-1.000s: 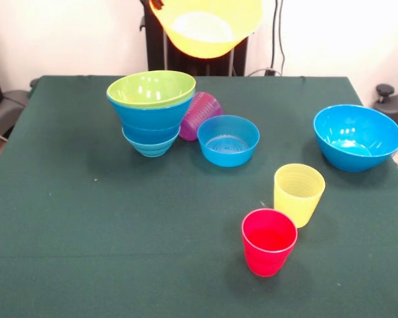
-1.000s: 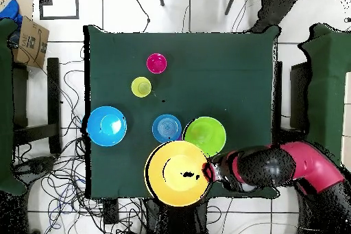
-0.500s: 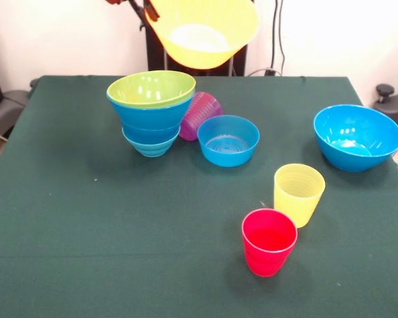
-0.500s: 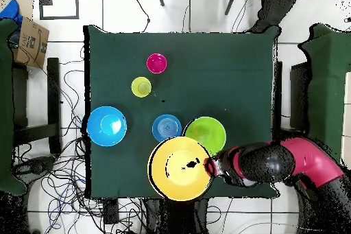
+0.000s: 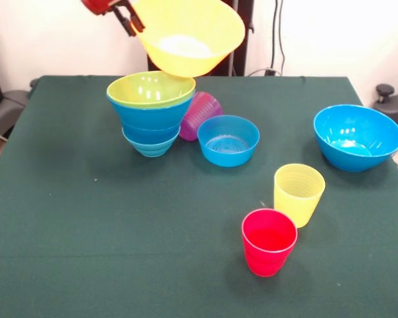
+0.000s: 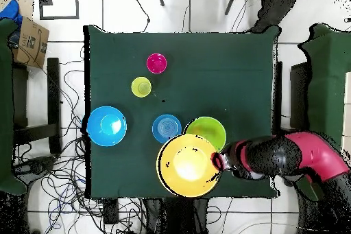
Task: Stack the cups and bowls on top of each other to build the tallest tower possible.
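**Front view: yellow bowl held above the tower**

Front view shows the gripper (image 5: 129, 18) clamped on the rim of the large yellow bowl (image 5: 186, 40), which hangs tilted in the air, its lowest part just above the far rim of the lime green bowl (image 5: 151, 89). That green bowl tops the tower (image 5: 151, 116), which stands near the table's (image 5: 86, 252) far edge: beneath it sit a larger blue bowl (image 5: 149, 119) and a small blue bowl (image 5: 149, 144) at the base. A purple cup (image 5: 200, 114) lies tilted on its side, wedged between the tower and a separate small blue bowl (image 5: 228, 140). A large blue bowl (image 5: 357, 136) stands well apart, at one side edge of the table. A yellow cup (image 5: 298, 194) and a red cup (image 5: 269, 242) stand upright just beside each other, nearer the opposite edge from the tower.

Overhead view shows the yellow bowl (image 6: 189, 165) overlapping part of the green bowl (image 6: 209, 130), with the red and black arm (image 6: 288, 159) reaching in from the table's side edge. The yellow cup (image 6: 141, 86) and red cup (image 6: 156, 62) appear apart from the tower.
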### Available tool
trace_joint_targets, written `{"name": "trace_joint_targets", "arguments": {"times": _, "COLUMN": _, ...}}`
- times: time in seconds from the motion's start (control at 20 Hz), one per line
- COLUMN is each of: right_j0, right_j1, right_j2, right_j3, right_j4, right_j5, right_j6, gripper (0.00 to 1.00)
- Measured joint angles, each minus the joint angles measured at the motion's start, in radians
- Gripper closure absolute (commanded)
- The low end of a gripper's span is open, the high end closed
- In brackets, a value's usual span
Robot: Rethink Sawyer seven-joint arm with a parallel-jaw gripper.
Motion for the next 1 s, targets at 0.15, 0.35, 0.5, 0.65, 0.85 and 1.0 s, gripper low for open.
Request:
{"name": "trace_joint_targets", "arguments": {"times": 0.15, "right_j0": -0.004, "right_j1": 0.005, "right_j2": 0.000, "right_j3": -0.022, "right_j4": -0.012, "right_j5": 0.023, "right_j6": -0.029, "gripper": 1.00}}
{"name": "trace_joint_targets", "arguments": {"times": 0.35, "right_j0": -0.013, "right_j1": 0.017, "right_j2": 0.000, "right_j3": -0.045, "right_j4": -0.022, "right_j5": 0.036, "right_j6": -0.064, "gripper": 1.00}}
{"name": "trace_joint_targets", "arguments": {"times": 0.5, "right_j0": -0.019, "right_j1": 0.028, "right_j2": -0.003, "right_j3": -0.062, "right_j4": -0.025, "right_j5": 0.036, "right_j6": -0.080, "gripper": 1.00}}
{"name": "trace_joint_targets", "arguments": {"times": 0.65, "right_j0": -0.021, "right_j1": 0.035, "right_j2": -0.005, "right_j3": -0.072, "right_j4": -0.027, "right_j5": 0.036, "right_j6": -0.088, "gripper": 1.00}}
{"name": "trace_joint_targets", "arguments": {"times": 0.85, "right_j0": -0.022, "right_j1": 0.043, "right_j2": -0.006, "right_j3": -0.083, "right_j4": -0.029, "right_j5": 0.036, "right_j6": -0.096, "gripper": 1.00}}
{"name": "trace_joint_targets", "arguments": {"times": 1.0, "right_j0": -0.022, "right_j1": 0.044, "right_j2": -0.006, "right_j3": -0.090, "right_j4": -0.032, "right_j5": 0.036, "right_j6": -0.096, "gripper": 1.00}}
